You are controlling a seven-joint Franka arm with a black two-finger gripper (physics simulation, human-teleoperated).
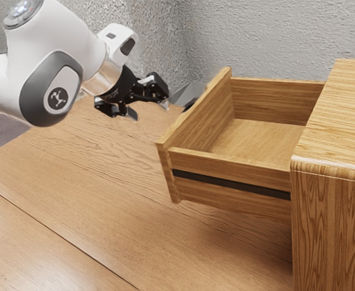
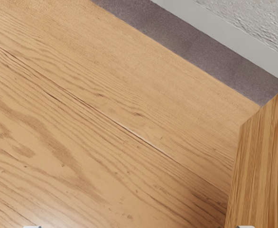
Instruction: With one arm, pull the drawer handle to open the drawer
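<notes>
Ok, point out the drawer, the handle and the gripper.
drawer point(image 1: 250, 142): exterior view, bare inner floor.
handle point(image 1: 188, 94): exterior view, grey bar past the drawer front.
gripper point(image 1: 129, 109): exterior view, lower end of its black hand.

Plain indoor room: wooden table point(image 1: 105, 200), rough grey wall point(image 1: 256, 36) at upper right, grey carpet point(image 2: 200, 52) beyond the table edge.
</notes>
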